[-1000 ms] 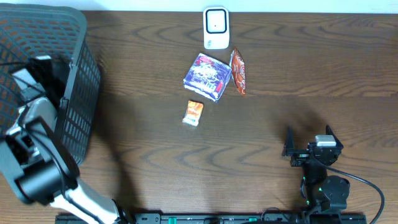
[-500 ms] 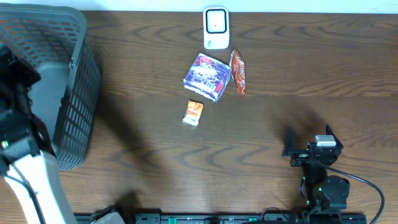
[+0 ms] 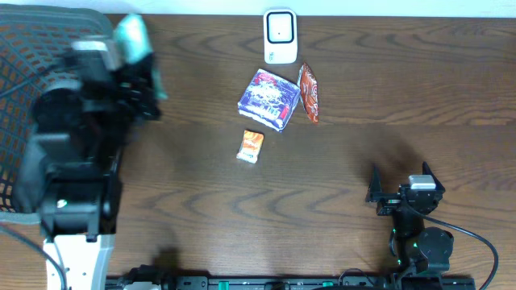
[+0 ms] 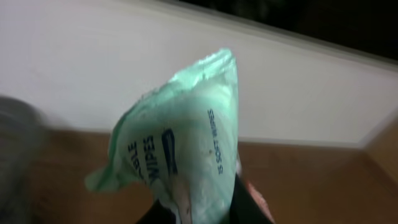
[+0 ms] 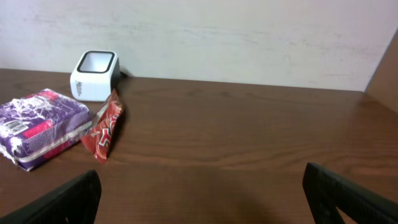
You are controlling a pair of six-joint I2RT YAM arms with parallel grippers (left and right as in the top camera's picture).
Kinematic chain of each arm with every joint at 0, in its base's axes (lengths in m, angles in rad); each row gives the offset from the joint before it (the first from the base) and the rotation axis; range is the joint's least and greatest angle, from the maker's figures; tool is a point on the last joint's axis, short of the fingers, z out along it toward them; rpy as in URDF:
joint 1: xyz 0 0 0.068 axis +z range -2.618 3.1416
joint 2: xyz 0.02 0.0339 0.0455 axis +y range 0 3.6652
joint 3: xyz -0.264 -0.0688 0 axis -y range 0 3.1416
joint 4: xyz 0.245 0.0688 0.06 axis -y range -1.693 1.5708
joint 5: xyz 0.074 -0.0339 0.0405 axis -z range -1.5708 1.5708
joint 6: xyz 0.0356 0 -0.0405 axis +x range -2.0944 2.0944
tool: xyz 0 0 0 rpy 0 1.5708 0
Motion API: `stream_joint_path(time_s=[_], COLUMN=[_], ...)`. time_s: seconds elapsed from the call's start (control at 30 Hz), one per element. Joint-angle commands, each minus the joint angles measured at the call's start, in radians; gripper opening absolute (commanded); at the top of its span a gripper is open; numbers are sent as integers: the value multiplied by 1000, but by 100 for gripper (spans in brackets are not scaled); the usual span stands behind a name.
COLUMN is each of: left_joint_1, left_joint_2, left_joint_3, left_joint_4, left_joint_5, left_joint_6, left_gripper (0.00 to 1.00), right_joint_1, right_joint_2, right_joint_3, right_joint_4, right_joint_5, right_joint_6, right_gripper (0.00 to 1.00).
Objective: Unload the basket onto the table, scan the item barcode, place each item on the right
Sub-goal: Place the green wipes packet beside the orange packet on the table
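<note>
Left gripper (image 4: 202,214) is pinching a green wipes pack (image 4: 186,137) up at 10 o'clock by the basket (image 3: 32,48); right gripper (image 3: 401,187) sits spread wide at 4 o'clock.

The purple pack (image 3: 268,99) and the red packet (image 3: 309,93) lie just in front of the scanner (image 3: 280,35) and block the straight way; the orange packet (image 3: 251,147) lies nearer. Right of them the table (image 3: 419,89) is open. The basket (image 3: 18,89) and the left arm (image 3: 76,161) with its wipes pack (image 3: 133,36) fill the left side.
</note>
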Motion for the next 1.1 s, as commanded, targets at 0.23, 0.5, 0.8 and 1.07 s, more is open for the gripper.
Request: stream_joint_path(time_s=[0.23,0.5,0.8,1.07], left_joint_1=[-208,-291,-293,-293], left_joint_2=[300,603,752,755], left_joint_3=[-10,-10,-10,-10], left_joint_4=[-142,-161,-222,-277], left_joint_5=[15,-43,-238,-251], left_joint_6=[-13,-13,-13,-13], left_gripper=[7,7,8,54], right_joint_1=[-6,-6,-6,-6], right_joint_2=[-5,-5,-5,-5], right_joint_3=[-3,-3,-3,-3], right_joint_4=[-2,-2,-2,-2], right_joint_5=[8,8,8,8], right_joint_6=[-13,-13,-13,-13], right_gripper=[99,99,99,99])
